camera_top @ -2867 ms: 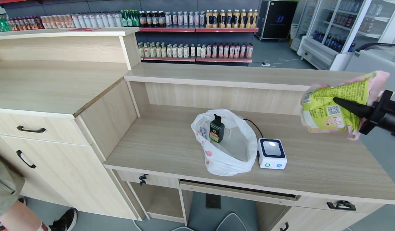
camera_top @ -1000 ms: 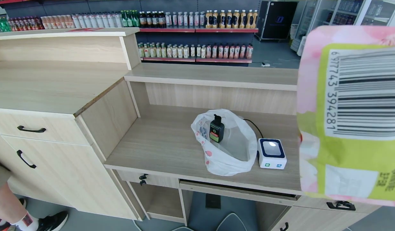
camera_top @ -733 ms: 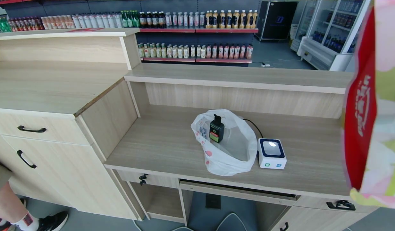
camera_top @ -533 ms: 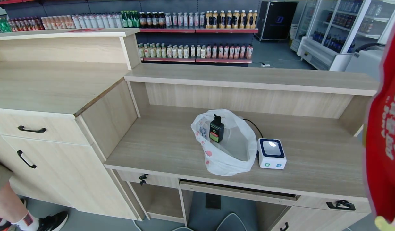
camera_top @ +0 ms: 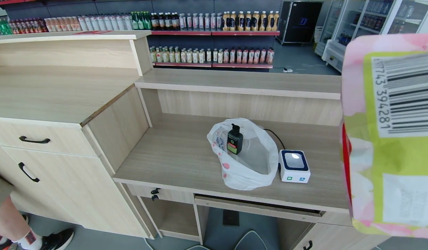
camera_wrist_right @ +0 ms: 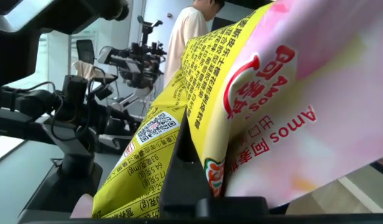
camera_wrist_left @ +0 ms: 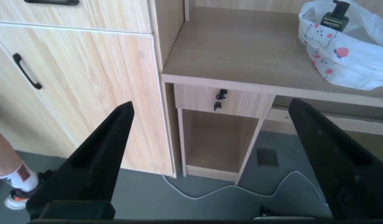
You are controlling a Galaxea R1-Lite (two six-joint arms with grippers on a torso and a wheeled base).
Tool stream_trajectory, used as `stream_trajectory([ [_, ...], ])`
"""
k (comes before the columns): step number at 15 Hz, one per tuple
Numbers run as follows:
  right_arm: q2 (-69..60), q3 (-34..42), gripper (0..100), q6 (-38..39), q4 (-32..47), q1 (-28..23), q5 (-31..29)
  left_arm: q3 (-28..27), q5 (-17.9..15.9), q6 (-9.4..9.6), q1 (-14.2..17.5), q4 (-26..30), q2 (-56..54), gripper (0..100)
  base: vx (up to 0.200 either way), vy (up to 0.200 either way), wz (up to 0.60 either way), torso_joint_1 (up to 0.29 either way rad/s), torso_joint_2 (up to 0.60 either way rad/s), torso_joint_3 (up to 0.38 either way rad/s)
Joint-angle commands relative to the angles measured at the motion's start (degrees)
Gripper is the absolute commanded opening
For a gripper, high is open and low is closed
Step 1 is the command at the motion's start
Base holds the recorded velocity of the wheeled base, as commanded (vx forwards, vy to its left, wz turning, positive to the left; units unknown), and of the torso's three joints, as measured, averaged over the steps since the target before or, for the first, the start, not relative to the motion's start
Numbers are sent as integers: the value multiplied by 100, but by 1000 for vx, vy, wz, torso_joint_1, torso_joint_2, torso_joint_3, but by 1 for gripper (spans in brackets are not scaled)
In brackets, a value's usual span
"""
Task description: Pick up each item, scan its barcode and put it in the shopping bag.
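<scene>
A pink and green snack bag (camera_top: 391, 139) hangs close to the head camera at the right, its barcode facing the camera. My right gripper (camera_wrist_right: 194, 146) is shut on the snack bag (camera_wrist_right: 253, 106), with a dark finger (camera_wrist_right: 182, 155) pressed against its yellow-green side. A white shopping bag (camera_top: 247, 166) lies open on the counter with a dark bottle (camera_top: 235, 140) standing inside. The white scanner (camera_top: 294, 166) sits just right of it, its window lit. My left gripper (camera_wrist_left: 210, 168) hangs open and empty, high in front of the counter, left of the shopping bag (camera_wrist_left: 347, 46).
The wooden counter (camera_top: 186, 156) has a raised back ledge (camera_top: 235, 81) and a taller cabinet (camera_top: 54, 93) with drawers on the left. A black cable (camera_top: 274, 135) runs behind the scanner. Shelves of drink bottles (camera_top: 207, 21) and fridges stand far behind.
The snack bag has come up from the right side to just in front of the head camera. It turned its red edge to the camera, then back to the barcode face.
</scene>
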Motion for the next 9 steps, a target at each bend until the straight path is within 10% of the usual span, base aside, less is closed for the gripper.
stream_trajectory([
  [1,367,-7,0,57,-21,-4,20,0,1,0,1,-1,-2,100,0,0,0,0,0,0],
  [9,490,-33,0,593,-170,-4,20,0,1,0,1,-1,-2,100,0,0,0,0,0,0],
])
